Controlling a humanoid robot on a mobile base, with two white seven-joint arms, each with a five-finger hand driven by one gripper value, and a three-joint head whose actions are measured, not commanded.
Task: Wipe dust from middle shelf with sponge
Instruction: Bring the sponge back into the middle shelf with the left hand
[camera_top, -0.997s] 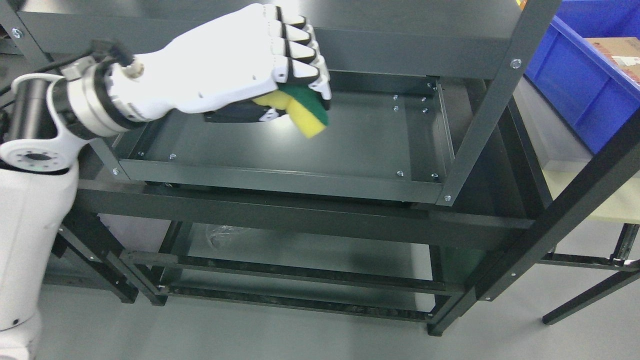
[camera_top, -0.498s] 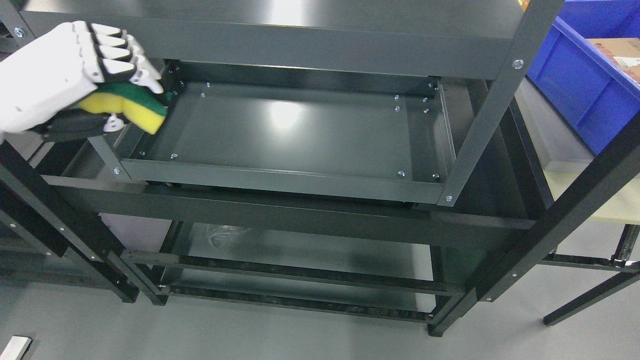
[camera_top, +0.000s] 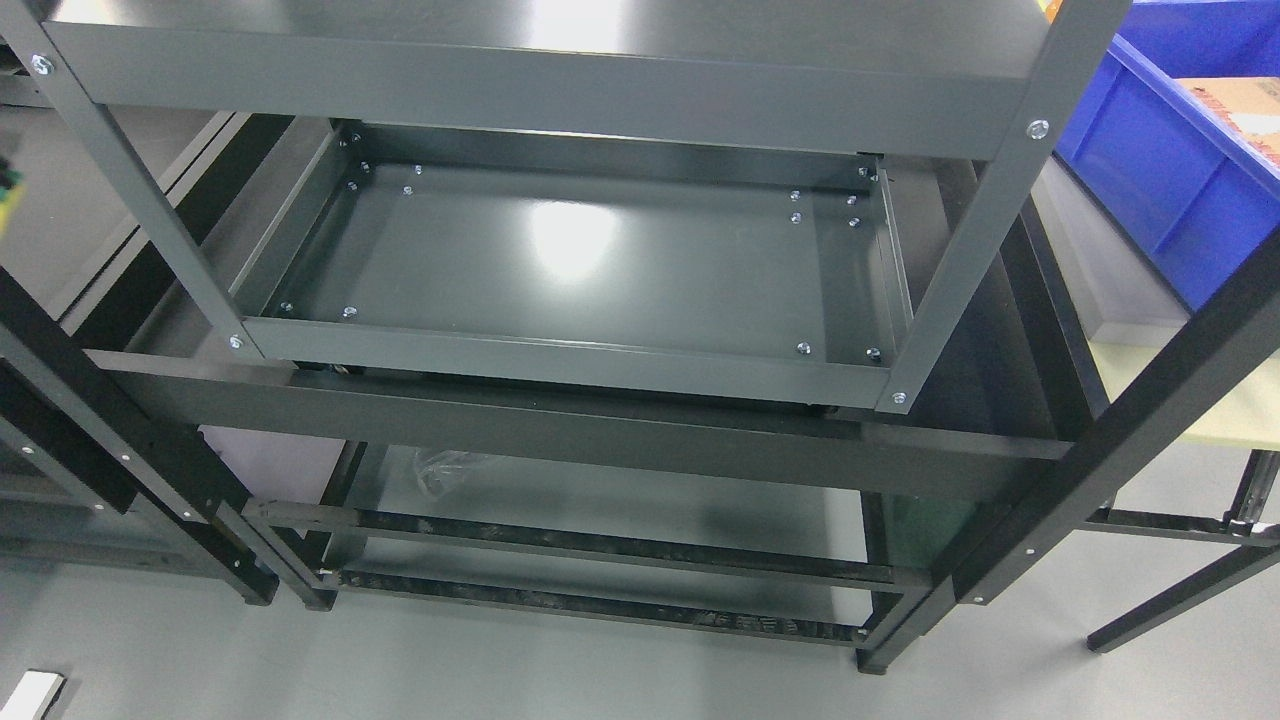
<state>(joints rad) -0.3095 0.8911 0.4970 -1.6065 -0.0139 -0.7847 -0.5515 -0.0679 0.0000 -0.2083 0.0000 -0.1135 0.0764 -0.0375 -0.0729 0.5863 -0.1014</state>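
The middle shelf (camera_top: 600, 260) is a dark grey metal tray with screw heads near its corners and a bright glare spot near its centre. Nothing lies on it. A small sliver of the yellow and green sponge (camera_top: 8, 180) shows at the far left edge of the head view, beside the rack's left upright. Neither hand shows in the picture, so what holds the sponge is hidden.
The top shelf's front rail (camera_top: 540, 85) overhangs the middle shelf. Slanted uprights (camera_top: 960, 240) frame the opening. A blue bin (camera_top: 1150, 170) holding a cardboard box (camera_top: 1240, 110) stands at the right. A clear plastic bag (camera_top: 445, 470) lies on the lower shelf.
The left hand, shut on the sponge, moved left off the middle shelf and out of the picture. Only a sliver of the sponge remains at the left edge.
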